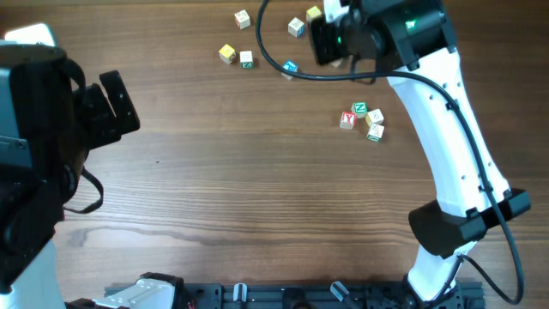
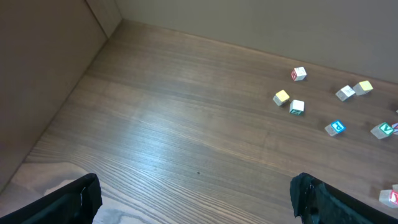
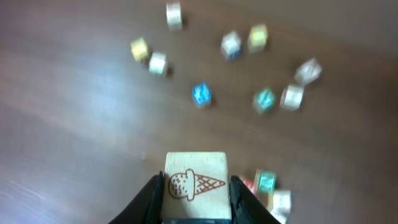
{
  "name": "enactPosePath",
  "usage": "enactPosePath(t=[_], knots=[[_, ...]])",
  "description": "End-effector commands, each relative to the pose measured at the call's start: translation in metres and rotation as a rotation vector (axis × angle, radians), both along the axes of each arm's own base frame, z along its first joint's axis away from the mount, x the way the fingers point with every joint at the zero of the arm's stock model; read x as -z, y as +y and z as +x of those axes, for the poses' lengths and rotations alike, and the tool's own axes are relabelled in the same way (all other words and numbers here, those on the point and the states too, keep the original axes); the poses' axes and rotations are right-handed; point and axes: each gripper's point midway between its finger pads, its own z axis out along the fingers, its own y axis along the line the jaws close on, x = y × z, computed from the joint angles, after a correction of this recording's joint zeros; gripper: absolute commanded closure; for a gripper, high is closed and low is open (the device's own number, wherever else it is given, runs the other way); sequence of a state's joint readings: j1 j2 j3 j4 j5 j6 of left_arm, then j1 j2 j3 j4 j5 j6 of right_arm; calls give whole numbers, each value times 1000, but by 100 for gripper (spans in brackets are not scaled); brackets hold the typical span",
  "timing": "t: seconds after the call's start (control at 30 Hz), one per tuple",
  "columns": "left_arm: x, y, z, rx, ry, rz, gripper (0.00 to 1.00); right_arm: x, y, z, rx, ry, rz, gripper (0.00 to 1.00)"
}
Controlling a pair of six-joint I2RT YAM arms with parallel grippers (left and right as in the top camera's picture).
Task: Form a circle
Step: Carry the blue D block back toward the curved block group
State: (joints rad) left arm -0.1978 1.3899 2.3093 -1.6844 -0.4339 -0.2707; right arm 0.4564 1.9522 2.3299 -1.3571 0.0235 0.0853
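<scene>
— while my right gripper (image 3: 194, 198) hangs over the far right part of the table (image 1: 257, 189), its two fingers (image 3: 149, 204) pinch a pale wooden cube (image 3: 194, 180) from both sides. the face toward my wrist camera bears a red-brown ice-cream cone.

— and your left one?

— my left gripper (image 1: 111, 103) sits at the left side of the table, jaws spread wide, nothing between them. from its wrist camera i see only wood grain between the two dark fingertips (image 2: 68, 199).

— where is the circle?

— the circle (image 1: 362, 120) lies on the right half of the table, nearer my base than the right gripper and apart from it. from overhead i count four cubes there, touching or nearly so: a red-printed cube (image 1: 347, 119), a green-printed cube (image 1: 360, 108), and two paler ones on the right side. it reads more as a tight clump than a clean ring. whether a fifth is tucked in, i cannot tell.

— what else is on the table?

— loose cubes, scattered along the far side. a yellow cube (image 1: 226, 53) lies just beside a white cube with green print (image 1: 246, 59). a blue-printed cube (image 1: 289, 67) lies near my right gripper, under the loop of the black cable (image 1: 266, 51). a cube with red print (image 1: 243, 18) sits farther back, and a pair of pale cubes (image 1: 296, 27) lies close to the gripper's housing. all of them lie apart from the circle. my right wrist view of them is blurred, so i cannot read any letters.
</scene>
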Motion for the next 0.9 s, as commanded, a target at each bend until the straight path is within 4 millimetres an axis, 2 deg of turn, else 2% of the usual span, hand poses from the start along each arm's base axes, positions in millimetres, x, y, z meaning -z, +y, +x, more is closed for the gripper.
enactPosePath(t=[0.0, 0.1, 0.23, 0.47, 0.57, 0.73, 0.87], knots=[[-1, 3, 0, -12, -1, 10, 0, 45, 8, -21, -20, 179, 7, 87], [-1, 3, 0, -12, -1, 10, 0, 82, 5, -33, -21, 285, -26, 87], [-1, 3, 0, -12, -1, 10, 0, 155, -3, -55, -18, 441, -87, 87], [-1, 3, 0, -12, -1, 10, 0, 234, -21, -75, -7, 508, -163, 85], [-1, 3, 0, -12, -2, 10, 0, 250, -28, -82, 0, 522, -191, 83], [-1, 3, 0, -12, -1, 10, 0, 252, -44, -74, 33, 475, -275, 82], [-1, 3, 0, -12, -1, 10, 0, 253, -48, -76, 35, 485, -295, 76]])
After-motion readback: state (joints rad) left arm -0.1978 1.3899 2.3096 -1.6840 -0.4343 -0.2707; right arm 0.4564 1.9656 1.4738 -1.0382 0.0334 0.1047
